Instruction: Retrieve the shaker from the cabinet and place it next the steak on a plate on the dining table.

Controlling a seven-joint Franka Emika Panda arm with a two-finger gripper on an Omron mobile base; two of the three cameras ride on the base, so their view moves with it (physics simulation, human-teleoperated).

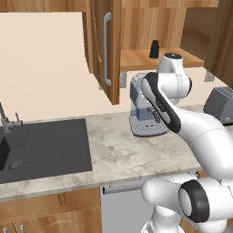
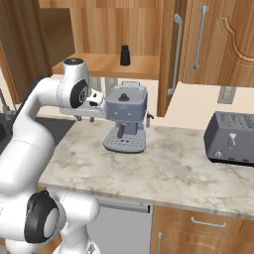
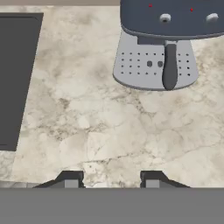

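The shaker [image 1: 154,49] [image 2: 125,55], small and black, stands upright on the open shelf of the cabinet [image 1: 150,60] [image 2: 99,64]. The cabinet's wood door [image 1: 107,50] [image 2: 171,54] is swung open, silver bar handle showing. My gripper [image 2: 85,118] [image 3: 111,181] hangs well below the shelf and points down at the stone counter in front of the coffee machine. It is open, its dark fingertips [image 3: 72,178] apart with nothing between them. The steak, the plate and the dining table are out of view.
A grey coffee machine [image 1: 141,113] [image 2: 126,116] [image 3: 162,43] stands on the counter under the shelf. A dark toaster [image 2: 233,139] [image 1: 220,104] sits to the right. A dark sink [image 1: 43,148] [image 3: 15,78] with a faucet [image 1: 7,120] lies to the left.
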